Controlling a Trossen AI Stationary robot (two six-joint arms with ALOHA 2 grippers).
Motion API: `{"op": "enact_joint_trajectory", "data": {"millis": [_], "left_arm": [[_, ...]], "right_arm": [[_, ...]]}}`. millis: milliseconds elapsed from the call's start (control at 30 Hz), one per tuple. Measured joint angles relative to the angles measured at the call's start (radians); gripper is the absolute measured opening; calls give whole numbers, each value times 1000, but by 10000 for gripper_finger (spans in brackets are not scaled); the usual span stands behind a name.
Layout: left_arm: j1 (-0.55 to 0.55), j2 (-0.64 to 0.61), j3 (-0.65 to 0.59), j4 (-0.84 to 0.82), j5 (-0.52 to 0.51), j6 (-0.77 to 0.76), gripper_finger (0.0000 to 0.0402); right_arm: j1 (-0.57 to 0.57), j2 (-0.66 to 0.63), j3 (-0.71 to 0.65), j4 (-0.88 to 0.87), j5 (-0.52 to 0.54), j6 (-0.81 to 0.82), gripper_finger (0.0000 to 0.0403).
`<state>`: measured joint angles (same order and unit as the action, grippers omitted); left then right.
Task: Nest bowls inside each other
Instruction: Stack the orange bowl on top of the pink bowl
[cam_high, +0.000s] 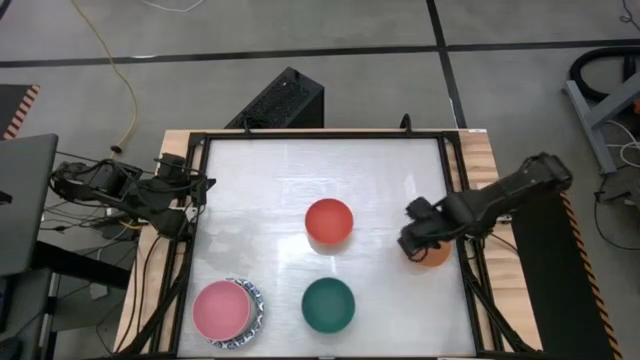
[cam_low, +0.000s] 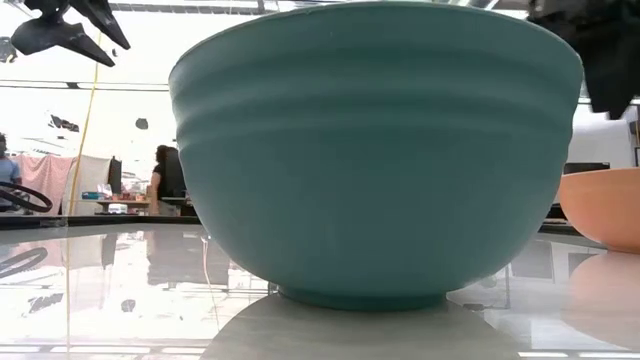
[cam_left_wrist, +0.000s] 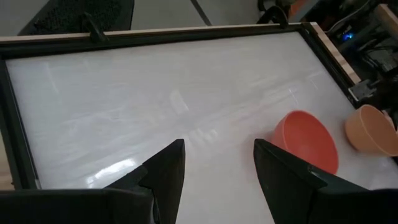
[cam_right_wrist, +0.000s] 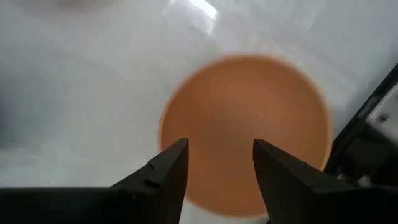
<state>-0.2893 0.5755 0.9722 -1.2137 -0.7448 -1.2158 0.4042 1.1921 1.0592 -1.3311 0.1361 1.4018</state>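
My right gripper (cam_right_wrist: 214, 171) is moving over the orange bowl (cam_right_wrist: 245, 127), fingers spread apart with nothing between them, just the inside of the bowl showing through the gap. In the overhead shot that's at the right side of the frame, right gripper (cam_high: 418, 240) covering most of the orange bowl (cam_high: 436, 256), which sits close to the black frame rail at the table's (cam_high: 300, 170) right edge.

Near the bottom of the overhead frame is the dark green bowl (cam_high: 328, 304), sitting alone at bottom centre (in the table-level shot the same green bowl (cam_low: 375, 150) fills nearly the whole picture, with a slice of the orange bowl (cam_low: 605, 205) poking in at the right edge). Bottom left there's the pink bowl (cam_high: 221, 308) sitting inside a blue-patterned bowl (cam_high: 254, 305), so that pair is already nested. I can't tell if anything else is under them.

A bit farther up, around the middle of the frame, the red bowl (cam_high: 329, 221) sits by itself, well apart from the others.

My left gripper (cam_high: 192, 190) is idle at the left edge of the table, fingers open and empty too. Its own camera shows the left gripper (cam_left_wrist: 217, 174) over bare white tabletop, with the red bowl (cam_left_wrist: 308, 142) and the orange bowl (cam_left_wrist: 372, 129) off to the right.
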Motion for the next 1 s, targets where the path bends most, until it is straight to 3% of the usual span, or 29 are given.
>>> {"op": "enact_joint_trajectory", "data": {"millis": [200,500,767,1000], "left_arm": [[0,0,0,0,-4,-1,180],[0,0,0,0,-25,-3,180],[0,0,0,-3,-28,5,180],[0,0,0,-7,-27,7,180]], "right_arm": [[72,3,-54,71,-1,101,198],[87,156,-55,205,-2,6,198],[85,222,-55,165,-2,-22,198],[81,318,-55,249,-26,-124,192]]}}
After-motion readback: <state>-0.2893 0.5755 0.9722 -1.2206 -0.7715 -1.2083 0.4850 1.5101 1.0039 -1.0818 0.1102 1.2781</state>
